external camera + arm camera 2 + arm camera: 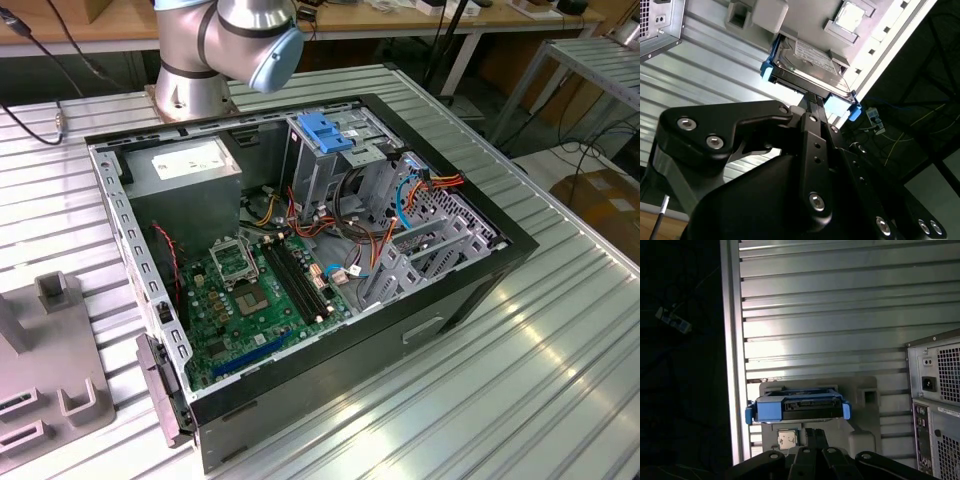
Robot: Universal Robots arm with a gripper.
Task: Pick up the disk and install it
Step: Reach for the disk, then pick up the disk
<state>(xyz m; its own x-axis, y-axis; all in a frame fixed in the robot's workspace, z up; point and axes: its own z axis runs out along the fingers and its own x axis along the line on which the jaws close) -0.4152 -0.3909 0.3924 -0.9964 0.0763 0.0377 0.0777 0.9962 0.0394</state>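
Observation:
The disk is a flat dark-grey drive with a white label and bright blue side rails. It sits on a grey fixture at the edge of the ribbed table. In the first wrist view the disk shows its connector end between two blue tabs. My gripper points at that end, and its tip stops short of the disk. In the first wrist view my gripper lies just short of the disk. In the exterior view the open computer case lies on the table, with a blue latch piece on its drive cage.
A small square chip rests on the fixture beside the disk. The case's rear panel stands close by. The table edge drops off beside the fixture. In the exterior view the grey fixture sits at the left and the arm's base stands behind the case.

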